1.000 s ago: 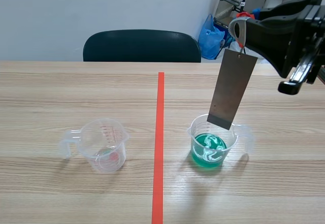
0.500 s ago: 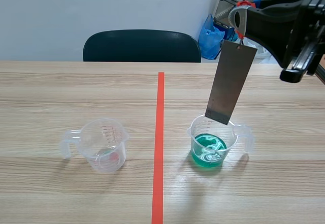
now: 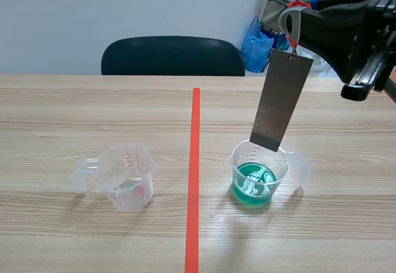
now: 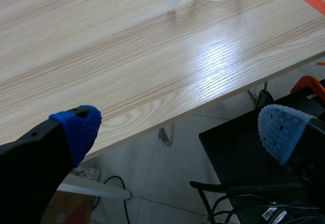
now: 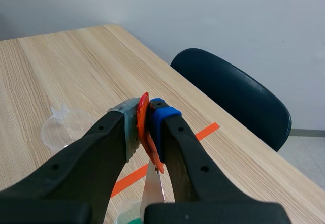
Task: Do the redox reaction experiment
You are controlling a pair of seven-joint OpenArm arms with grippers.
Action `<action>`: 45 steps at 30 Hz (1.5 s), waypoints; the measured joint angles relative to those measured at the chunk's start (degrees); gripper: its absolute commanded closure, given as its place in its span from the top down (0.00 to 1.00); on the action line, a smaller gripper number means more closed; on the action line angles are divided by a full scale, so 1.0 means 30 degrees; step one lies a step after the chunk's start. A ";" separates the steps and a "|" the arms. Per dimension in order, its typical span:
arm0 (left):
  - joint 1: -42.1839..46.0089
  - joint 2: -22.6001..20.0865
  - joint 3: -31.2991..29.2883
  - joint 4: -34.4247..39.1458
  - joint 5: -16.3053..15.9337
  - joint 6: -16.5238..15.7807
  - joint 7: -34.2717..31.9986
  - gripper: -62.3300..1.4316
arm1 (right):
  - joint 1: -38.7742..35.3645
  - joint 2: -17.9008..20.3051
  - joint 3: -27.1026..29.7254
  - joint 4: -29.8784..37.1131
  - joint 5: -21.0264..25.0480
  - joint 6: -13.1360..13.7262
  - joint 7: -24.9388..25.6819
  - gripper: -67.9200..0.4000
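Metal strip (image 3: 281, 99) hangs above the cup of green liquid (image 3: 253, 177)
Right pincer (image 5: 145, 113) clamps its orange tab (image 5: 143, 132), lower end just over the rim; left pincer (image 4: 177, 127) gapes wide beyond the tabletop (image 4: 101, 56) edge.

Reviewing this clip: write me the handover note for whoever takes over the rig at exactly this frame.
Left jaws: open, empty, low past the table's near edge.
Right jaws: raised, shut on the orange-red tab from which the metal plate hangs.
Things: the plate's lower end is over the mouth of the beaker with green liquid, clear of the liquid. The clear beaker stands across the tape line and looks nearly empty.
Done: plate gripped and held over the green beaker.
Left: whether it was already dipped cannot be told. Probably lower it in, or move on to the clear beaker.
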 measured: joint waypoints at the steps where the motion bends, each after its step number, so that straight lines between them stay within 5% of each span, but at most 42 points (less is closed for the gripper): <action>1: 0.0000 0.0000 0.0000 0.0000 0.0000 0.0000 0.0000 1.00 | 0.0000 0.0000 0.0000 0.0000 0.0000 0.0000 0.0000 0.02; 45: 0.0000 0.0000 0.0000 0.0000 0.0000 0.0000 0.0000 1.00 | 0.0000 0.0000 0.0000 0.0000 0.0000 0.0000 -0.0430 0.02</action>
